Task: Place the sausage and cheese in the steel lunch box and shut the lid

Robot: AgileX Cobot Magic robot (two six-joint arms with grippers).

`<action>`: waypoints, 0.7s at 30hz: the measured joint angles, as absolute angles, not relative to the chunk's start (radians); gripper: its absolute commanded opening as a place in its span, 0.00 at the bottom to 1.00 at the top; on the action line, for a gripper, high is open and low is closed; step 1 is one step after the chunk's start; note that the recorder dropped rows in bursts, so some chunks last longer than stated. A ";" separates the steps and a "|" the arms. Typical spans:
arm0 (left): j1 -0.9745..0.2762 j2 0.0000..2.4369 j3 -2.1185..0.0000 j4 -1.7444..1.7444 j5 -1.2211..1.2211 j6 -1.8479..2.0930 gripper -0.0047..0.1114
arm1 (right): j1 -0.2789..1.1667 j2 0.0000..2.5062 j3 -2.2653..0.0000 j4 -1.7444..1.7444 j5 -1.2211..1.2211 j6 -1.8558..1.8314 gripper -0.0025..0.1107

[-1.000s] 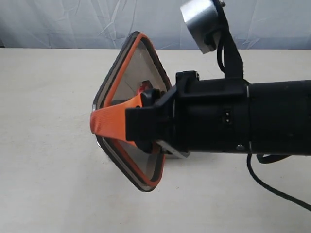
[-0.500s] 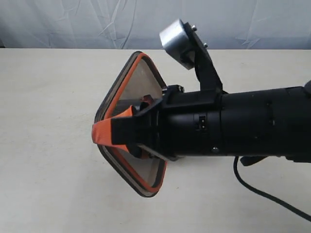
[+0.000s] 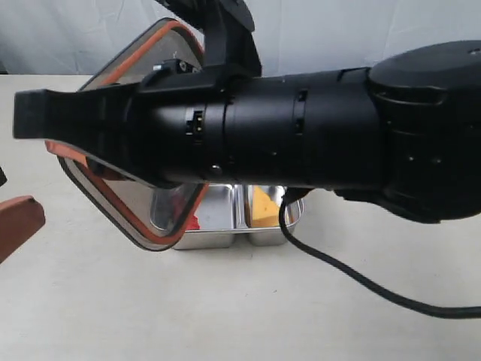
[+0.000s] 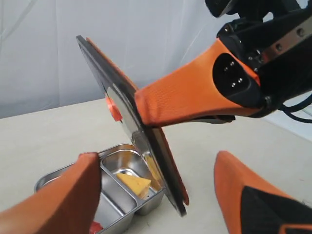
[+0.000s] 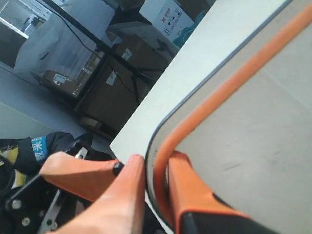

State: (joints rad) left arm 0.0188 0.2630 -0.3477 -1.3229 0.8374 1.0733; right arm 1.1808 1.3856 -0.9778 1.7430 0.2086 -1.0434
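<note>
Losing most of the exterior view behind the black right arm [image 3: 301, 128], catching only parts of the lid [image 3: 139, 207] and the steel lunch box [image 3: 214, 239] sitting on the tabletop [image 3: 225, 316]. Pinching the tilted lid's rim with the right hand [image 5: 155, 168], over the box. Seeing, from the left wrist alone, the left hand [image 4: 156, 163] gaping wide, gripping nothing. Making out the cheese [image 3: 263, 207] in one compartment, barely glimpsing the sausage [image 4: 95, 227] in the other.

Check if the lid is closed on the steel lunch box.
No, the lid stands tilted on edge over the open steel lunch box.
</note>
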 measured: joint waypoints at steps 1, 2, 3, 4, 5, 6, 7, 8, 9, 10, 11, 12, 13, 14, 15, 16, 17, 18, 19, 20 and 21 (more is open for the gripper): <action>0.019 0.263 -0.348 -1.322 0.840 1.073 0.59 | 1.192 1.391 -0.989 1.743 0.190 -1.043 0.01; 0.019 0.263 -0.346 -1.322 0.840 1.073 0.59 | 1.201 1.392 -1.001 1.743 0.176 -1.041 0.01; 0.019 0.263 -0.342 -1.324 0.842 1.073 0.59 | 1.209 1.392 -1.011 1.743 0.160 -1.041 0.01; 0.019 0.263 -0.337 -1.329 0.844 1.073 0.59 | 1.215 1.393 -1.024 1.743 0.147 -1.041 0.01; 0.019 0.263 -0.331 -1.337 0.846 1.073 0.59 | 1.224 1.394 -1.036 1.745 0.134 -1.038 0.01; 0.019 0.263 -0.322 -1.342 0.846 1.073 0.59 | 1.228 1.394 -1.048 1.745 0.122 -1.038 0.01; 0.019 0.263 -0.317 -1.348 0.846 1.073 0.59 | 1.233 1.396 -1.055 1.745 0.115 -1.038 0.01; 0.019 0.263 -0.312 -1.350 0.846 1.073 0.59 | 1.238 1.399 -1.065 1.747 0.108 -1.038 0.01; 0.019 0.263 -0.307 -1.351 0.846 1.073 0.59 | 1.244 1.403 -1.075 1.747 0.104 -1.038 0.01; 0.019 0.263 -0.303 -1.358 0.846 1.073 0.59 | 1.256 1.418 -1.094 1.747 0.102 -1.038 0.01; 0.019 0.263 -0.302 -1.370 0.844 1.073 0.59 | 1.266 1.430 -1.104 1.747 0.102 -1.035 0.01; 0.019 0.263 -0.302 -1.388 0.844 1.073 0.58 | 1.285 1.463 -1.122 1.747 0.102 -1.030 0.01; 0.019 0.263 -0.302 -1.390 0.842 1.073 0.57 | 1.293 1.481 -1.132 1.747 0.102 -1.028 0.01; 0.019 0.263 -0.302 -1.376 0.832 1.073 0.55 | 1.308 1.513 -1.152 1.747 0.102 -1.026 0.01; 0.019 0.263 -0.299 -1.358 0.820 1.073 0.49 | 1.313 1.527 -1.163 1.747 0.102 -1.026 0.01; 0.019 0.263 -0.299 -1.340 0.796 1.073 0.46 | 1.327 1.544 -1.187 1.747 0.102 -1.024 0.01; 0.019 0.263 -0.299 -1.335 0.789 1.073 0.34 | 1.333 1.552 -1.198 1.747 0.102 -1.024 0.01; 0.019 0.263 -0.297 -1.331 0.774 1.073 0.22 | 1.347 1.559 -1.209 1.747 0.106 -1.024 0.01; 0.019 0.263 -0.297 -1.331 0.772 1.073 0.15 | 1.351 1.561 -1.211 1.748 0.122 -1.024 0.01; 0.019 0.263 -0.295 -1.329 0.772 1.071 0.04 | 1.351 1.561 -1.212 1.746 0.125 -1.026 0.01; 0.019 0.268 -0.295 -1.326 0.751 1.061 0.04 | 1.351 1.559 -1.214 1.744 0.132 -1.030 0.01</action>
State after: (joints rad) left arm 0.0188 0.2675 -0.2949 -1.3262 0.7513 1.0613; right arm 1.3507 1.5591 -1.2143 1.7441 0.1325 -1.0304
